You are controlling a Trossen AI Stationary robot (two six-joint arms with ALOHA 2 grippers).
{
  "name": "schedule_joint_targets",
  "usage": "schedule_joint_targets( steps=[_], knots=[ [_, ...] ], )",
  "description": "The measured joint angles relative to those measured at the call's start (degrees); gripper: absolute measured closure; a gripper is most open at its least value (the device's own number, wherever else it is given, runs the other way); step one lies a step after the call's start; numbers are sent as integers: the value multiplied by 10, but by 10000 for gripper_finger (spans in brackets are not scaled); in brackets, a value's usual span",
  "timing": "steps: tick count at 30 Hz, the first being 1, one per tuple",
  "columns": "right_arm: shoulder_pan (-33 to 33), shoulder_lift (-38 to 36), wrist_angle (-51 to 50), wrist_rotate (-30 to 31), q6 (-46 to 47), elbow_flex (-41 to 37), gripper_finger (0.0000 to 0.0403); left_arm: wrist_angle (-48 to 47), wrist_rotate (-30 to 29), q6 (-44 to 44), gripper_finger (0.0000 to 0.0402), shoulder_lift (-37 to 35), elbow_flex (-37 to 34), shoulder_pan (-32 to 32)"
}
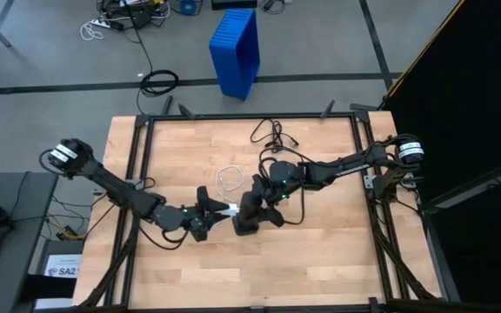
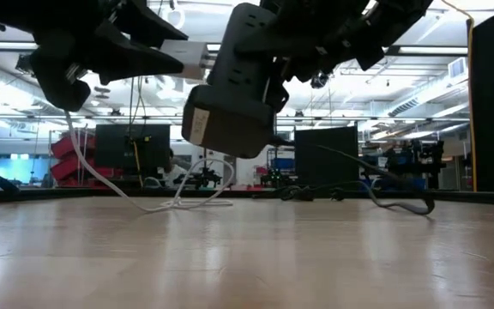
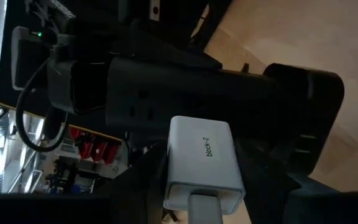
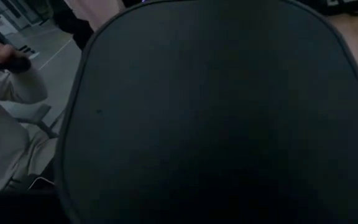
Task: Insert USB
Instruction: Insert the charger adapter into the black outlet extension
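Above the counter (image 1: 320,252), the left hand (image 1: 209,209) grips the white plug block (image 3: 202,163) of the USB (image 1: 227,181), held against the black box (image 2: 238,81) clamped by the right hand (image 1: 259,204).

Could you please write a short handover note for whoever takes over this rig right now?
Left gripper: shut on the white plug, mid-table, its white cable trailing to the tabletop.
Right gripper: shut on the black power strip, held off the wooden table.
Done: both parts lifted and brought face to face.
Left: the plug is not yet seated; line it up with a socket and push in.
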Motion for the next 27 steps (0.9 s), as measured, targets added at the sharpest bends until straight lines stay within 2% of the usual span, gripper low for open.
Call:
schedule_joint_targets(
  steps=[7,14,21,27],
  knots=[
    [-6,0,-19,2,50,-2,176,-6,-7,37,259,54,37,1],
    [-4,0,-18,101,67,-2,176,-7,-63,-8,261,66,43,4],
    [6,0,-12,68,4,-2,176,8,-45,-2,261,66,39,3],
    [9,0,-2,46,-9,-2,176,36,-12,0,261,66,37,3]
  ],
)
